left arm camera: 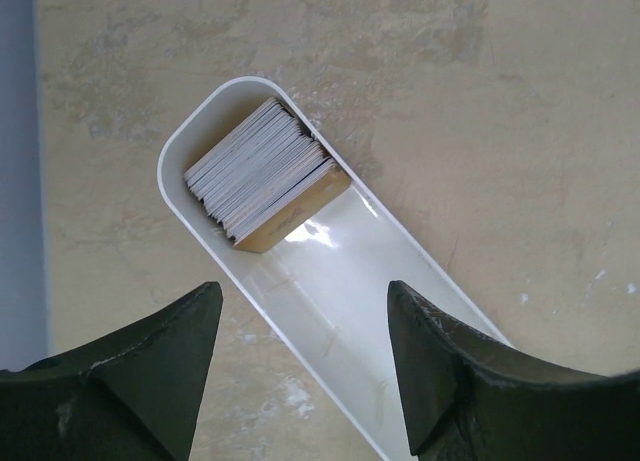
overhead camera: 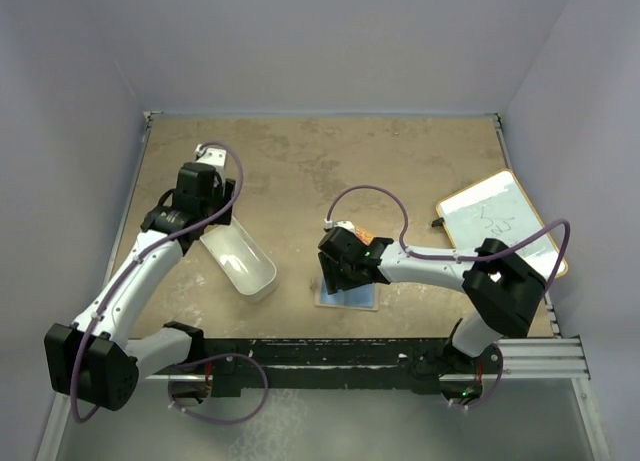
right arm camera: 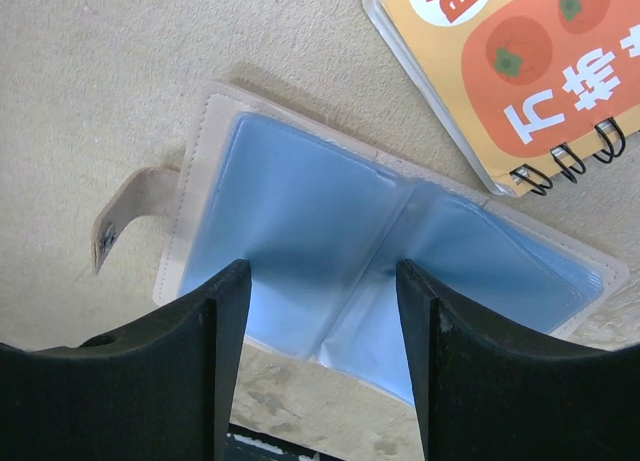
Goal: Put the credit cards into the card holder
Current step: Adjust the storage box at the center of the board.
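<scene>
The credit cards (left arm camera: 262, 173) stand as a tight stack in the far closed end of a long white bin (left arm camera: 340, 291); a gold-tan card faces outward. My left gripper (left arm camera: 305, 296) hovers open over the bin's bare middle, holding nothing. The card holder (right arm camera: 300, 231) lies spread open on the table, beige outside with blue plastic sleeves inside, and its snap tab (right arm camera: 130, 209) sticks out to the left. My right gripper (right arm camera: 322, 273) is open just above it, with both fingertips (right arm camera: 232, 281) down at the blue sleeves either side of the fold. From above, the card holder (overhead camera: 350, 297) peeks out under the right gripper.
An orange spiral-bound pad (right arm camera: 510, 61) lies right beside the card holder's far edge. A white board with a tan rim (overhead camera: 497, 221) sits at the right edge of the table. The white bin (overhead camera: 240, 263) lies diagonally on the left. Walls enclose the table on three sides.
</scene>
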Controlling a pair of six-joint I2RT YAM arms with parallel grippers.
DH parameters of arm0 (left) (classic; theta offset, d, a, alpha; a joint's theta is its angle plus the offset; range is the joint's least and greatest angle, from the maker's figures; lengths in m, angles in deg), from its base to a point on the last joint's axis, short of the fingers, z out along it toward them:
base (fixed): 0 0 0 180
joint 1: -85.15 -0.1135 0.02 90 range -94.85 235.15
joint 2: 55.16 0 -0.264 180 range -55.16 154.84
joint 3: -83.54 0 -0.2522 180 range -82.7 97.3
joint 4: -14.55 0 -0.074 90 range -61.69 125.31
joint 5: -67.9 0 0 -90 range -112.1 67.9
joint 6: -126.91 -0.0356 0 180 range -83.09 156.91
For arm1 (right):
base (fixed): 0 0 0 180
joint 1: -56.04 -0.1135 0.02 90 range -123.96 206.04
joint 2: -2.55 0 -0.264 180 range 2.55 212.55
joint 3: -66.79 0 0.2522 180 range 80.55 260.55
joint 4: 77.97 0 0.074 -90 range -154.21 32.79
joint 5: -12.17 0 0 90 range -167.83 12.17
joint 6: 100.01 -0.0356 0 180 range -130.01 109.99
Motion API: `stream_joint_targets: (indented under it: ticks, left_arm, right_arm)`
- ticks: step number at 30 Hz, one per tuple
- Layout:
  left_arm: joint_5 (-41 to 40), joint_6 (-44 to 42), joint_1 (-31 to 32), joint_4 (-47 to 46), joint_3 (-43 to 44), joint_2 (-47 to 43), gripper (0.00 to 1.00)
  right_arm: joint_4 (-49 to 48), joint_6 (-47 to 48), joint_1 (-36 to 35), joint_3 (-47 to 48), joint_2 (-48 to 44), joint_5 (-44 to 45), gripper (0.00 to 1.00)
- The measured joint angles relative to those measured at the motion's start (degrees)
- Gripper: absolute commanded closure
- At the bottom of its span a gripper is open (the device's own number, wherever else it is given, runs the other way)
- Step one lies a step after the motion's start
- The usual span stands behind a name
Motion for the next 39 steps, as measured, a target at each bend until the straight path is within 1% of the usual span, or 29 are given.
stream_joint_targets:
  ticks: [4, 6, 8, 11, 14, 17, 19, 22, 26, 28, 32, 39]
  left_arm:
    - [-0.76, -3.37, -0.04, -0.70, -0.48, 0.55, 0.37]
    - [-1.25, -3.61, -0.11, -1.64, -0.87, 0.50, 0.37]
    - [-3.56, -2.56, -0.15, -3.06, -1.77, 0.28, 0.36]
    - [-9.46, 2.51, -0.31, -3.89, -2.25, 0.17, 0.37]
    - [-15.30, 10.27, -0.68, -2.60, -1.62, 0.37, 0.38]
    - [-18.88, 16.87, -1.11, -0.26, -0.15, 1.44, 0.38]
    - [-19.87, 20.24, -1.44, 1.05, -0.13, 1.77, 0.40]
    - [-20.09, 24.44, -2.05, 1.86, -1.07, 1.75, 0.42]
    - [-18.84, 27.93, -3.21, 2.71, -2.95, 2.51, 0.45]
    - [-17.94, 28.87, -3.72, 3.17, -3.13, 3.80, 0.47]
    - [-17.20, 30.29, -4.07, 3.69, -3.52, 6.19, 0.47]
    - [-15.65, 31.01, -5.25, 3.93, -3.91, 10.36, 0.50]
  right_arm:
    - [-0.57, 1.16, 0.02, -0.50, -0.39, -0.57, 0.38]
    - [-1.01, 1.57, 0.02, -0.92, -0.79, -0.68, 0.38]
    - [-1.07, 1.86, 0.04, -1.01, -0.94, -0.81, 0.38]
    - [-1.07, 2.08, 0.04, -1.27, -1.40, -0.90, 0.37]
    - [-1.01, 2.56, 0.04, -1.27, -1.79, -1.11, 0.37]
    - [-0.24, 3.04, 0.04, -1.22, -2.21, -1.33, 0.37]
    - [0.39, 3.32, 0.04, -1.20, -2.47, -1.44, 0.37]
    - [1.88, 3.52, 0.04, -1.09, -3.23, -1.57, 0.37]
    - [3.37, 3.85, 0.04, 0.37, -4.87, -2.34, 0.37]
    - [3.28, 4.09, 0.04, 1.09, -5.75, -2.45, 0.37]
    - [3.15, 4.55, 0.04, 1.46, -6.71, -2.97, 0.37]
    - [1.97, 6.40, 0.04, 1.46, -6.93, -4.59, 0.37]
